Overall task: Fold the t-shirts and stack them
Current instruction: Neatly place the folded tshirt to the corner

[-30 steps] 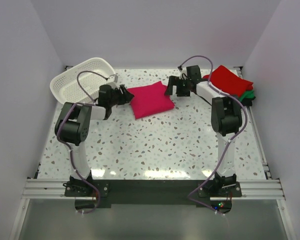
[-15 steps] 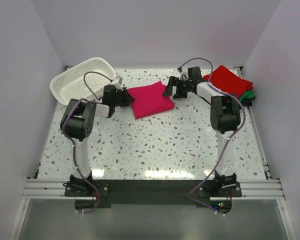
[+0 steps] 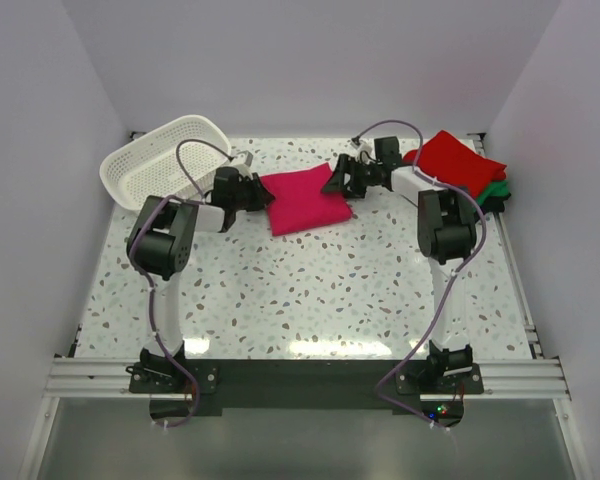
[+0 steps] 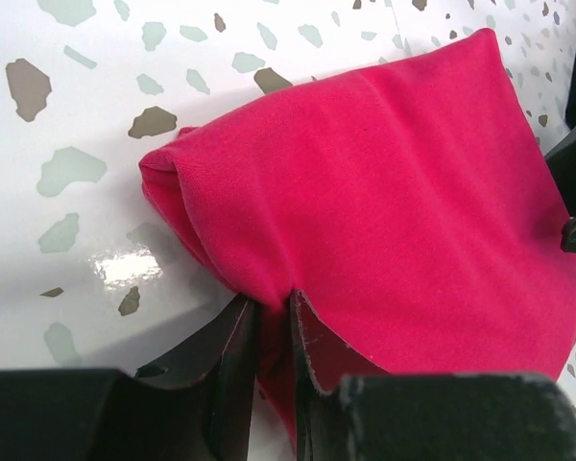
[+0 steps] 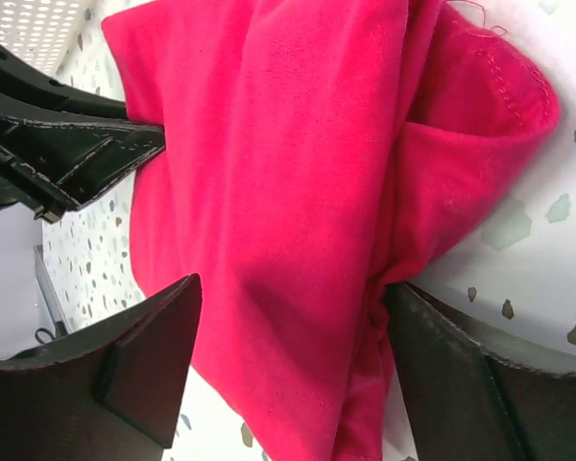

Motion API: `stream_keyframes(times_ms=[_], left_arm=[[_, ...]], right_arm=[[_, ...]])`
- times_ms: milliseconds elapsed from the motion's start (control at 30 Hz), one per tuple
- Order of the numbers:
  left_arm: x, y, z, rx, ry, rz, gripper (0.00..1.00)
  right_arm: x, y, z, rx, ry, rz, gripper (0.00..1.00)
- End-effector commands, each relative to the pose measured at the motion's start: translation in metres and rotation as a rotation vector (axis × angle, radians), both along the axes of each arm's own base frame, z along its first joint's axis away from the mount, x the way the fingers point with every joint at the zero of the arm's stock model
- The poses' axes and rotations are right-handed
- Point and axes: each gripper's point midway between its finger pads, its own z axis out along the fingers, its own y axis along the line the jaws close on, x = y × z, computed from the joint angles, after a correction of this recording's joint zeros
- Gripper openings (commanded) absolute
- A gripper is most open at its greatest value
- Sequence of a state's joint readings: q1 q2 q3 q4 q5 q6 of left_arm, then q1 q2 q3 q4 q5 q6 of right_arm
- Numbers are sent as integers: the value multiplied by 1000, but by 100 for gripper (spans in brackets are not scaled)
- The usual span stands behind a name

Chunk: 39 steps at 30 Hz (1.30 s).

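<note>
Left end effector (image 4: 272, 305) pinches magenta t-shirt (image 4: 394, 192) edge; right end effector (image 5: 290, 293) gapes.

Both arms stretched forward, low. Left claw (image 4: 269, 305) nipped on pink t-shirt (image 4: 394, 192) edge; right claw (image 5: 290, 288) spread wide.

Overhead looks down; wrists closely share pink shirt (image 4: 394, 211).

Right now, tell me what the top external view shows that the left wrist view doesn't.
Top external only: the white basket and the folded red t-shirt at far right. Left wrist only: the left gripper pinching an edge of the magenta t-shirt between nearly closed fingers. Both: that t-shirt on the speckled table.
</note>
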<state>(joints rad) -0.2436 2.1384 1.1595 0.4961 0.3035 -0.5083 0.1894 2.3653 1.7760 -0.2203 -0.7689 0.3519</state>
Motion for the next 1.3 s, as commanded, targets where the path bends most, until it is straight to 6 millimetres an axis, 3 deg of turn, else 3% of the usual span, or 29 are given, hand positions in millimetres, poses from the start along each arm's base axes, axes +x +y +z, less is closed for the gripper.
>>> stream_keyframes(times_ms=[0, 233, 267, 333, 433, 467, 667, 733, 867, 1267], left_arm=[[1, -11, -2, 13, -8, -41, 23], [-3, -23, 1, -3, -17, -71, 23], [-3, -24, 2, -6, -21, -73, 23], [-4, -25, 8, -14, -35, -76, 24], [-8, -27, 16, -30, -54, -86, 31], [-8, -27, 18, -33, -58, -87, 37], [-18, -25, 40, -53, -90, -101, 55], [-18, -17, 53, -58, -111, -89, 59], [-25, 2, 60, -57, -112, -51, 64], [-30, 35, 66, -75, -121, -2, 66]], right_arm=[[-32, 3, -49, -26, 161, 16, 77], [-42, 16, -57, -26, 183, 47, 47], [-40, 16, -56, -25, 180, 45, 37], [-41, 16, -52, -20, 178, 39, 27], [-38, 18, -44, -4, 155, 28, 6], [-35, 19, -36, 0, 134, 24, 1], [-28, 12, -12, -19, 91, -13, 0], [-24, 6, -1, -44, 77, -34, 0], [-17, -9, 20, -101, 47, -75, 0], [9, -65, 79, -273, -33, -198, 0]])
